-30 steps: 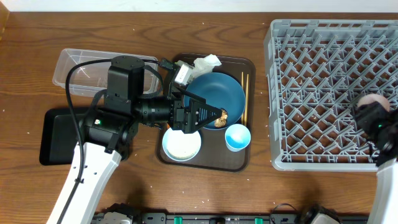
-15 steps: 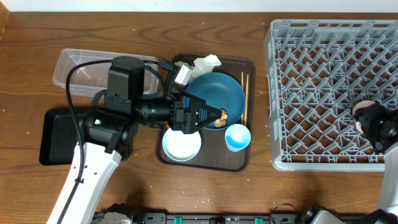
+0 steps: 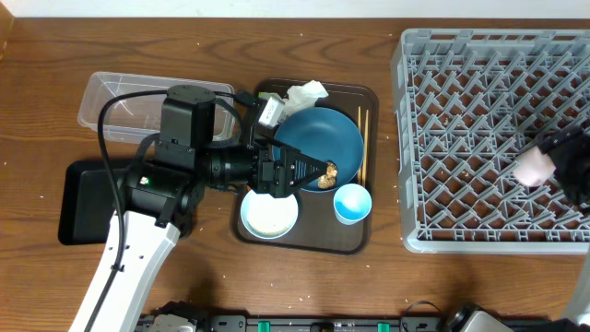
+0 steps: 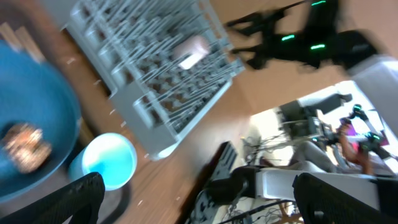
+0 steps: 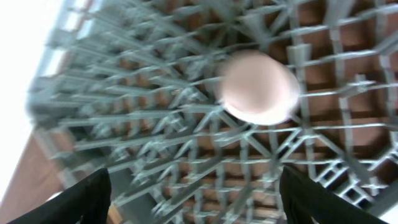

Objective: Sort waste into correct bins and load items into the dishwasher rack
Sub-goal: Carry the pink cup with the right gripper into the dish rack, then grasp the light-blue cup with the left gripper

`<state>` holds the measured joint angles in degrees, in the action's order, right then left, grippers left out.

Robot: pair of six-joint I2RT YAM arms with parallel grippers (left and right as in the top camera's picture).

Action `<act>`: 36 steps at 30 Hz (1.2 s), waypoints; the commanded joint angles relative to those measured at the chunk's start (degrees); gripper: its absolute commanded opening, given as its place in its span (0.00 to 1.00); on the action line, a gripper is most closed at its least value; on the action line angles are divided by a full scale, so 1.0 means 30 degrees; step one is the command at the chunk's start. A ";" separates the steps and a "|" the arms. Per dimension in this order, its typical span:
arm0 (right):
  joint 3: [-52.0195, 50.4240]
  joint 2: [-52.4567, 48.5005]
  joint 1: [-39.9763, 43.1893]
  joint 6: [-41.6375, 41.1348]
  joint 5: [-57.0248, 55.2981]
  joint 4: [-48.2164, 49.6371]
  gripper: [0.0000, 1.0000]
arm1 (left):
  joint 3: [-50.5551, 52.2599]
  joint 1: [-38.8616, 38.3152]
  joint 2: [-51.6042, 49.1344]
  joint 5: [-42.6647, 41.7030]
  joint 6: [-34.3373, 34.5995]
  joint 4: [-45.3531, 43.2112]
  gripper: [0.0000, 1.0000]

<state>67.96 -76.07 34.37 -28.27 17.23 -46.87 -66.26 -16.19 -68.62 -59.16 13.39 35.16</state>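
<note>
My left gripper (image 3: 318, 171) (image 4: 196, 183) is open and empty, hovering over the near edge of the dark blue bowl (image 3: 318, 136) (image 4: 31, 106). A brown food lump (image 3: 327, 176) (image 4: 25, 146) lies in that bowl. The light blue cup (image 3: 351, 203) (image 4: 106, 162) and the white bowl (image 3: 269, 214) stand on the brown tray. The pink cup (image 3: 532, 168) (image 5: 258, 87) sits upside down in the grey rack (image 3: 461, 138) (image 5: 155, 118). My right gripper (image 3: 564, 152) (image 5: 194, 180) is open beside the cup and not touching it.
White tissue (image 3: 307, 92) and a foil wrapper (image 3: 269, 111) lie at the far end of the brown serving tray (image 3: 359, 238). Chopsticks (image 3: 362, 143) lie along the bowl's right side. The clear tub (image 3: 115, 101) and the black tray (image 3: 78, 198) are on the left.
The pink cup has gone a little left and nearer in the rack. My right gripper has let go of it and drawn back to the right. The left arm has not moved.
</note>
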 commanded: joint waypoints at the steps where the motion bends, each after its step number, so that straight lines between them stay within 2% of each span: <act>1: 0.1246 0.0291 -0.0095 0.1719 0.3308 -0.0918 0.78 | -0.0240 -0.0262 0.0153 0.3548 -0.0699 0.0976 0.98; 5: 0.1464 0.1064 -0.0867 0.3759 0.5923 -0.2157 0.80 | -0.0233 -0.2353 -0.0007 1.0666 -0.1319 0.2761 0.98; 6: 0.1464 0.1392 -0.1341 0.4269 0.5901 -0.2987 0.81 | -0.0109 -0.3672 -0.0379 1.2706 -0.1304 0.2863 0.93; 8: 0.1457 0.1625 -0.1872 0.4605 0.5894 -0.3818 0.82 | -0.0058 -0.5020 -0.1027 1.4141 -0.1268 0.2798 0.77; 13: 0.1399 0.1639 -0.3497 0.4736 0.5311 -0.4612 0.86 | -0.0058 -0.7555 -0.3891 1.8374 0.0328 0.2266 0.75; 22: 0.1392 0.1639 -0.5034 0.4918 0.4182 -0.4809 0.88 | -0.0058 -0.8888 -0.8728 1.8374 0.2018 -0.0925 0.75; 25: 0.1392 0.1639 -0.5093 0.5034 0.4182 -0.4823 0.88 | -0.0058 -0.9049 -0.9646 1.8382 0.2259 -0.1056 0.62; 29: 0.1392 0.1639 -0.5093 0.5034 0.4182 -0.4823 0.88 | -0.0058 -0.9063 -1.0484 1.7828 0.2594 -0.0896 0.33; 32: 0.1392 0.1639 -0.5093 0.5034 0.4182 -0.4838 0.89 | -0.0058 -0.9063 -1.0601 1.7209 0.2798 -0.1049 0.20; 34: 0.1392 0.1639 -0.5093 0.5034 0.4182 -0.4830 0.89 | -0.0066 -0.9056 -1.0528 1.7041 0.2790 -0.1005 0.06; 36: 0.1392 0.1639 -0.5093 0.5049 0.4182 -0.4830 0.89 | -0.0124 -0.8918 -1.0258 1.6633 0.2790 -0.0867 0.06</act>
<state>71.42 -71.50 19.64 -14.35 29.93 -61.30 -66.26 -43.31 -100.20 -7.51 21.12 32.25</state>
